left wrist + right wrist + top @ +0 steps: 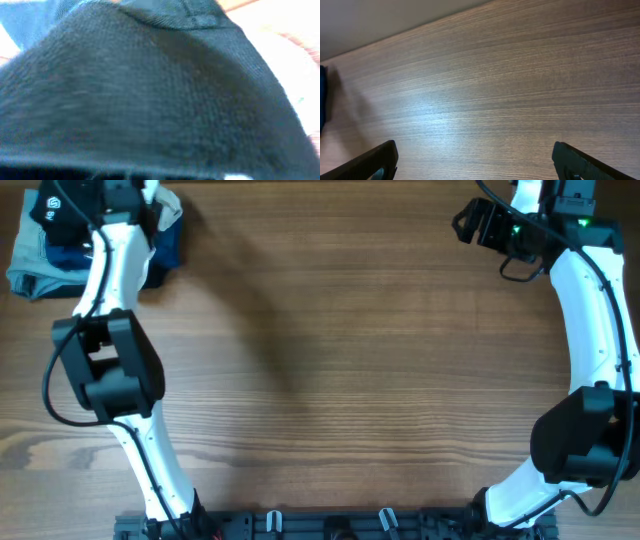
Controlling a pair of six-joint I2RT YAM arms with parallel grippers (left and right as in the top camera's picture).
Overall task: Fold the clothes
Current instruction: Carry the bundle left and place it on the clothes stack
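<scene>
The black T-shirt (52, 218) with a small white logo lies on top of a pile of garments at the table's far left corner. My left gripper (108, 196) is over that pile, right at the shirt. In the left wrist view black knit fabric (150, 100) fills most of the frame and hides the fingers, so I cannot tell whether they are closed on it. My right gripper (476, 224) is at the far right, open and empty above bare wood; both its fingertips show wide apart in the right wrist view (480, 162).
Under the shirt lie a light-blue folded garment (32, 268) and a navy one (162, 252). The wooden table (330, 360) spreads between the arms. A dark blue cloth edge (322, 100) shows at the far left of the right wrist view.
</scene>
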